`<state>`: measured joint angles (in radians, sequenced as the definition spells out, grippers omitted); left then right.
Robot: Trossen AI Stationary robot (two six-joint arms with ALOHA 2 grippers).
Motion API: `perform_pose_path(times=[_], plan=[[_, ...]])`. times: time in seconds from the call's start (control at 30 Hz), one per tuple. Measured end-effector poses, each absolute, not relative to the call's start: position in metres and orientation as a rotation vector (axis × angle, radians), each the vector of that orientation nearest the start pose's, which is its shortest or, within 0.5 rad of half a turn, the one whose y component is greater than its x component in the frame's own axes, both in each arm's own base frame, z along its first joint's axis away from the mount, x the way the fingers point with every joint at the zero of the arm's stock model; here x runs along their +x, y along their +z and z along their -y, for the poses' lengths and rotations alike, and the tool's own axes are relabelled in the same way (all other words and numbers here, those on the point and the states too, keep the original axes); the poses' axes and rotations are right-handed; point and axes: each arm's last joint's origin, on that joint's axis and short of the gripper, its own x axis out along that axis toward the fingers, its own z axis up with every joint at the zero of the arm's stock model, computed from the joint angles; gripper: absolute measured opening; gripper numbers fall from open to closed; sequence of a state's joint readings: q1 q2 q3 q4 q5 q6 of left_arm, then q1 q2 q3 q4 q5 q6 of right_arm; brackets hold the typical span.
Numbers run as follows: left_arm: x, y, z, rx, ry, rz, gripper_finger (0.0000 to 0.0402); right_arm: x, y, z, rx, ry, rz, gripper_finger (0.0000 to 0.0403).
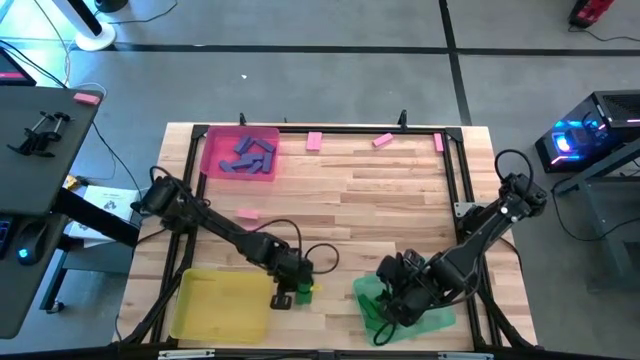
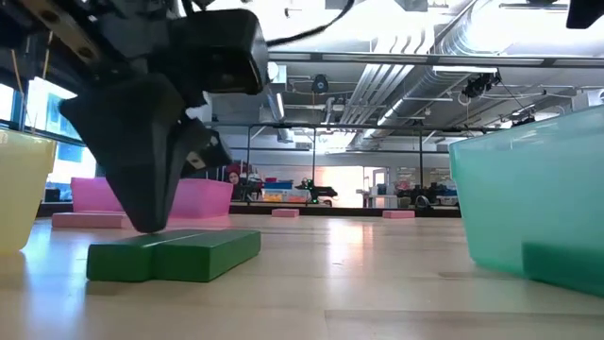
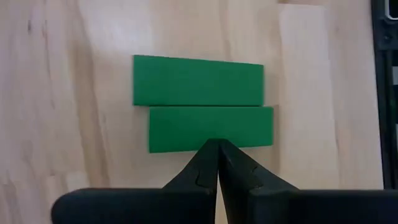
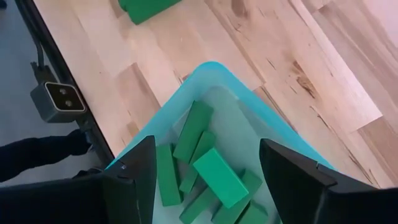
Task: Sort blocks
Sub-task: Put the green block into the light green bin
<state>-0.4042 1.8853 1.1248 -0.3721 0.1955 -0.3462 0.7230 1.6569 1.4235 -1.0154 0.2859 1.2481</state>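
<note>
Two green blocks lie flat side by side on the wood, the farther one (image 3: 198, 81) and the nearer one (image 3: 186, 129), between the yellow tray (image 1: 215, 310) and the green tray (image 1: 440, 318). My left gripper (image 3: 216, 146) is shut and points down, its tips at the nearer block's long edge; in the low view the left gripper (image 2: 146, 225) stands over the pair of blocks (image 2: 175, 253). My right gripper (image 4: 208, 162) hangs open above the green tray (image 4: 211, 65), which holds several green blocks. Purple-blue blocks lie in the pink tray (image 1: 212, 150). My left gripper comes from above with its shut fingertips (image 3: 208, 155) at the middle of the long edge (image 3: 186, 148) of the nearer green block. The block lies flat on the table. I cannot tell whether the tips touch it or hover just off it.
Pink blocks lie loose on the table, at the far edge (image 1: 314, 141), (image 1: 381, 140), (image 1: 438, 143) and left of the middle (image 1: 247, 213). A black frame borders the table. A camera box (image 4: 62, 99) sits at the near edge. Bare wood spans the middle.
</note>
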Motion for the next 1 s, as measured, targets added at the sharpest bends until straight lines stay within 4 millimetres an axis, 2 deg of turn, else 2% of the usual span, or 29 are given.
perform_pose_path(times=[0.2, 0.3, 0.4, 0.57, 0.73, 0.83, 1.0], plan=[[0.330, 0.140, 0.139, -0.153, -0.297, -1.246, 0.0000, 0.250, 0.278, -0.207, 0.502, -0.341, -1.108, 0.0220], [0.327, 0.137, 0.122, -0.092, -0.156, -1.303, 0.0000, 0.250, 0.278, -0.207, 0.502, -0.341, -1.108, 0.0220], [0.330, 0.136, 0.108, -0.099, -0.100, -1.312, 0.0000, 0.251, 0.278, -0.207, 0.502, -0.342, -1.107, 0.0220], [0.331, 0.145, 0.099, -0.205, -0.179, -1.320, 0.0000, 0.251, 0.278, -0.207, 0.505, -0.345, -1.105, 0.0220], [0.326, 0.174, 0.119, -0.204, -0.402, -1.204, 0.0000, 0.251, 0.277, -0.207, 0.501, -0.344, -1.105, 0.0220], [0.331, 0.182, 0.135, -0.204, -0.520, -1.083, 0.0000, 0.251, 0.278, -0.206, 0.492, -0.355, -1.090, 0.0220], [0.340, 0.161, 0.147, -0.226, -0.522, -1.066, 0.0000, 0.251, 0.278, -0.205, 0.483, -0.365, -1.077, 0.0220]])
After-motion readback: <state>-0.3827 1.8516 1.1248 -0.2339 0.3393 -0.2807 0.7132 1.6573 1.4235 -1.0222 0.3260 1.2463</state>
